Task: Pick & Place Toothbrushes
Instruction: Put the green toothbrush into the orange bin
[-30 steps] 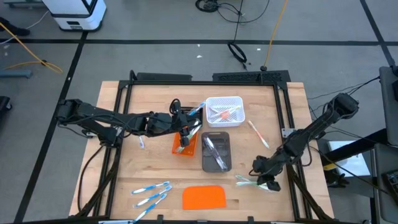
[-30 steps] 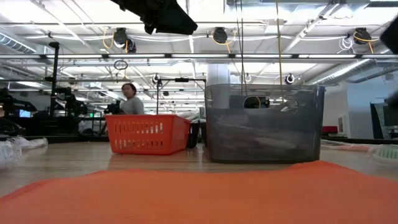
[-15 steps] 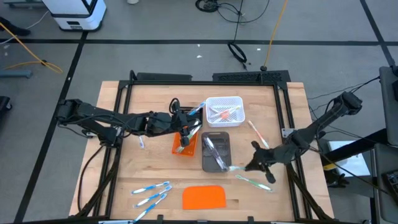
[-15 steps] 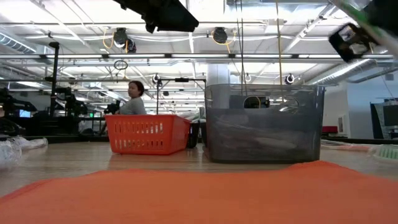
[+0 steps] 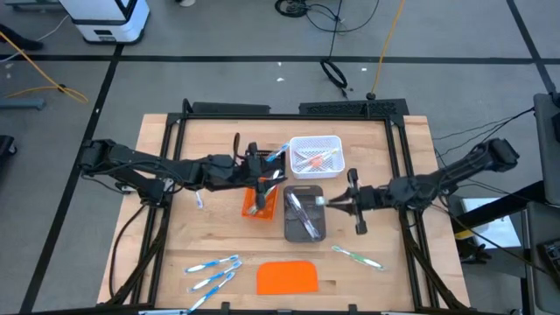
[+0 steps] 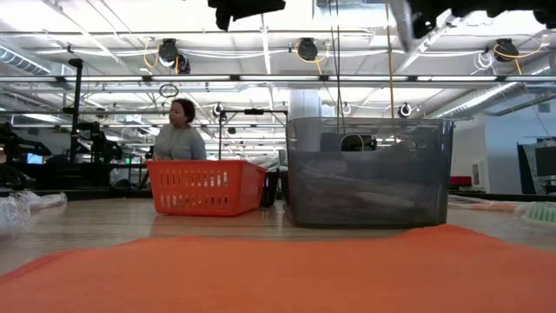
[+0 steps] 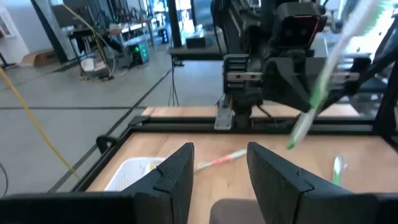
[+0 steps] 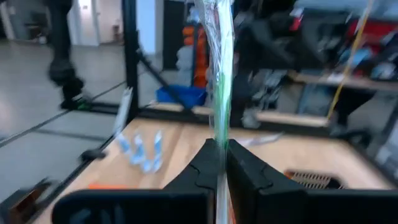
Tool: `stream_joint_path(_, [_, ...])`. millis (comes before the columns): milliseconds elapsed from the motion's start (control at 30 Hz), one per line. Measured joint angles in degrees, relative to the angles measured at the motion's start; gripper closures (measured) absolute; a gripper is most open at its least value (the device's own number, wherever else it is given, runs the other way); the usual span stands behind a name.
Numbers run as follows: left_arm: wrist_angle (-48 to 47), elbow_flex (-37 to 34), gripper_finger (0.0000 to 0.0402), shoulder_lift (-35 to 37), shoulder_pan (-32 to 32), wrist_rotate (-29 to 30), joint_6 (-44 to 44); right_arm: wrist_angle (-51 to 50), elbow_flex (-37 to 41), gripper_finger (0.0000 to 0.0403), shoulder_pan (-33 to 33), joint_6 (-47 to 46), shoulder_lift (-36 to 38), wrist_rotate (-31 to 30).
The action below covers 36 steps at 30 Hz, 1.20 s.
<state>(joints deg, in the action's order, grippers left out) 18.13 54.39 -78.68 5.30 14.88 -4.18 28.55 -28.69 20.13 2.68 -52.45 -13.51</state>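
Right gripper [image 5: 337,202] has swung up off the surface [image 5: 210,140] to the grey tray [image 5: 304,213], jaws clamped on a green toothbrush [image 8: 221,74], so a handover looks close. Left gripper [image 7: 217,165] waits over the orange tray [image 5: 259,201], jaws apart, empty.

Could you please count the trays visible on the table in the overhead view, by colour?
orange tray: 1
white tray: 1
grey tray: 1
black tray: 1
Total: 4
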Motion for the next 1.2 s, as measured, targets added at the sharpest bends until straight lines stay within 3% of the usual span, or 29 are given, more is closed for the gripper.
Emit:
stream_joint_path(300, [4.6, 0.0, 0.0249, -1.0, 0.0, 0.0, 0.0, 14.6, 0.0, 0.0395, -7.2, 6.2, -5.8, 0.2])
stream_joint_path(967, [8.8, 0.0, 0.0249, -1.4, 0.0, 0.0, -0.1, 28.8, 0.0, 0.0396, -17.6, 4.2, -15.3, 9.3])
stream_joint_path(1200, [12.1, 0.0, 0.0249, -4.0, 0.0, 0.0, -0.2, 28.9, -3.8, 0.0396, -19.1, 4.0, -20.6, 12.2])
